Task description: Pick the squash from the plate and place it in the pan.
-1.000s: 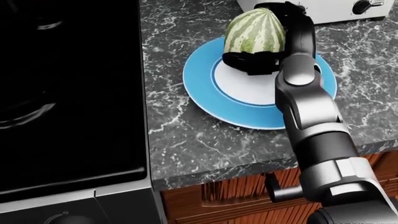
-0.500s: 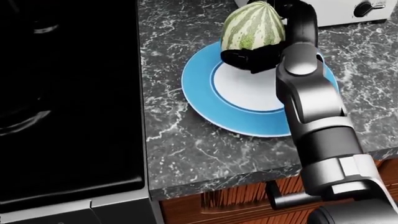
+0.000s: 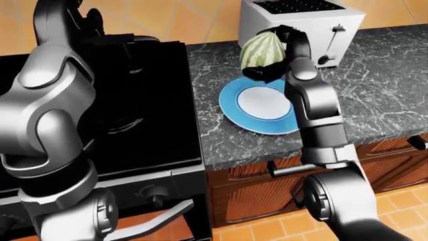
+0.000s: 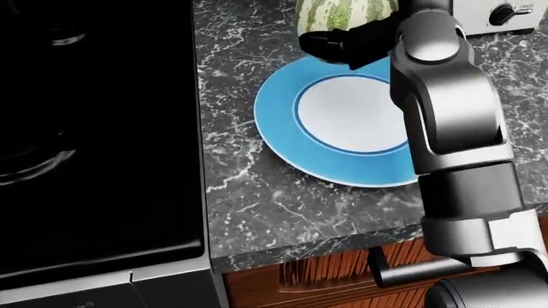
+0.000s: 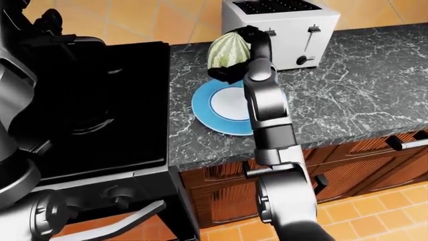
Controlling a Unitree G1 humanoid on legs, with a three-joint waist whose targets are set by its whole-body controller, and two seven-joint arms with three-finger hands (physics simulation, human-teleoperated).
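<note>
The squash (image 3: 259, 49), green with pale stripes, hangs above the top edge of the blue plate (image 3: 231, 108), which has a bare white middle. My right hand (image 3: 273, 60) is shut on it, with dark fingers (image 3: 262, 73) under it and one over its top. In the head view only the squash's lower part (image 4: 342, 14) shows at the top edge. The pan (image 4: 38, 163) is black on the black stove at the left, told only by curved glints on its rim. My left hand (image 3: 90, 20) is raised at the top left of the left-eye view, its fingers too dark to read.
A white toaster (image 3: 304, 25) stands just beyond the squash on the grey marbled counter (image 3: 375, 85). The black stove (image 3: 154, 140) lies left of the counter. Wooden drawers with dark handles (image 3: 294, 168) sit under the counter edge. My left arm (image 3: 46, 110) fills the left-eye view's left side.
My right hand has lifted the squash off the plate, towards the top of the head view. The plate's white middle now shows bare.
</note>
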